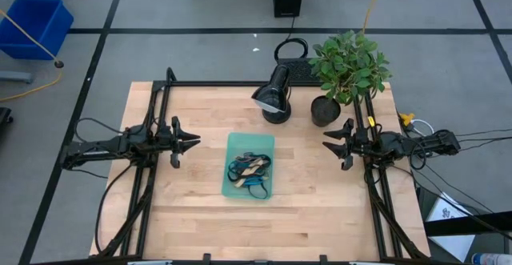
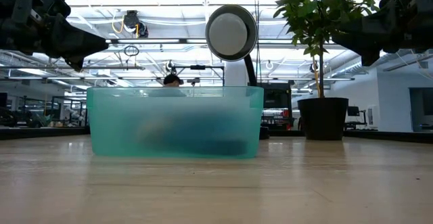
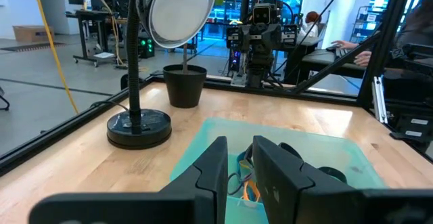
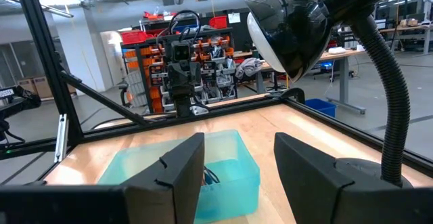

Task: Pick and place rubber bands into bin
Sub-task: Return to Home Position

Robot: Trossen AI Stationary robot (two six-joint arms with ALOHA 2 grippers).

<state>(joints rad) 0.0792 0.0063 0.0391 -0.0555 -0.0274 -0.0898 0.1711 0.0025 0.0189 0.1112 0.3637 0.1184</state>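
Your wooden worktop [image 1: 320, 209] carries the bin [image 1: 248, 142] at its middle, with a lamp [image 1: 277, 114] and potted plant [image 1: 325, 111] near the rear edge.

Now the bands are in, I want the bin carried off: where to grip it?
Probably grip the bin by its short wall nearest the lamp, from above, jaws straddling the thin upright rim; the rubber bands leave that end bare.

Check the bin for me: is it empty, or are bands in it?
Not empty. High view shows a tangle of bands inside the bin; none visible on the table around it.
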